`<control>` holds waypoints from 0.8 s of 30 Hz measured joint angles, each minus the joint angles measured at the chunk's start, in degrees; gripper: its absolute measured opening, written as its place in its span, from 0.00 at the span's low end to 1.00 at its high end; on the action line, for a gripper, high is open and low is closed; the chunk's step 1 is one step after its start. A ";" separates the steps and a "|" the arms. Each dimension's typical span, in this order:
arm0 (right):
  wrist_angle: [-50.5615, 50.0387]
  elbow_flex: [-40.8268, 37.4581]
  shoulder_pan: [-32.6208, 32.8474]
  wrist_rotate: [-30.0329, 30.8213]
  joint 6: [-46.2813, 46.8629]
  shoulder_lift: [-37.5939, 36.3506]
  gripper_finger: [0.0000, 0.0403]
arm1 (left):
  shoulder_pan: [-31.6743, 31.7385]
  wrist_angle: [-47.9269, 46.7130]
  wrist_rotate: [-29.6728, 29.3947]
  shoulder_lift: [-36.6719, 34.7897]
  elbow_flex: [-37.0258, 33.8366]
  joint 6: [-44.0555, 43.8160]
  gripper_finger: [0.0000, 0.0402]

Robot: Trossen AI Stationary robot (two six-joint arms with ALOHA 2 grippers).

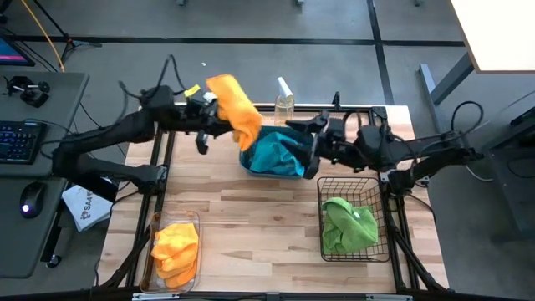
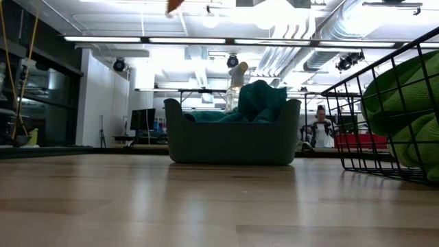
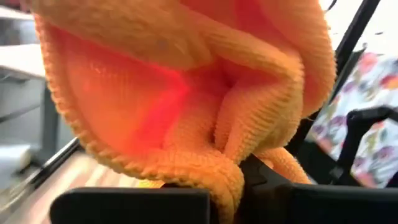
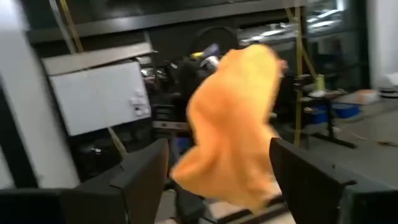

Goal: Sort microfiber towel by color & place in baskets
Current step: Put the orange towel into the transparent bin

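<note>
My left gripper [image 1: 216, 107] is shut on an orange towel [image 1: 236, 107] and holds it in the air at the far left of the teal tub [image 1: 251, 164]. The tub holds turquoise towels [image 1: 276, 154]. My right gripper [image 1: 303, 134] hovers open at the tub's right side, its fingers [image 4: 146, 177] wide apart and pointing at the hanging orange towel [image 4: 233, 134]. A green towel [image 1: 347, 221] lies in the black wire basket [image 1: 380, 251]. Orange towels [image 1: 177, 247] lie in the clear bin [image 1: 153, 219]. In the low view only a scrap of the held orange towel [image 2: 175, 5] shows. My left gripper pinches the orange towel between its two fingers at a bunched fold [image 3: 230, 177]; how many layers I cannot tell. The fingers come level from the table's left. The towel is lifted clear and drapes down past the fingers, slack, above the tub's far left rim.
A clear spray bottle [image 1: 284, 102] stands at the far edge behind the tub. The wire basket sits near right, the clear bin near left, with bare wood [image 1: 259, 226] between them. Black frame rails [image 1: 159, 159] run along both sides of the table.
</note>
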 joint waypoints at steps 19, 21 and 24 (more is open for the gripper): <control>-19.77 0.04 -5.85 5.33 7.46 -2.55 0.69 | -51.85 -59.32 -8.16 -5.82 -0.09 -36.39 0.00; -21.33 0.04 -6.42 5.33 8.81 -2.55 0.69 | -58.71 -60.43 -9.20 -2.37 -0.09 -38.27 0.00; -23.14 0.04 -7.04 4.90 9.52 -2.55 0.69 | -67.20 -61.81 -9.40 3.95 -0.12 -38.90 0.00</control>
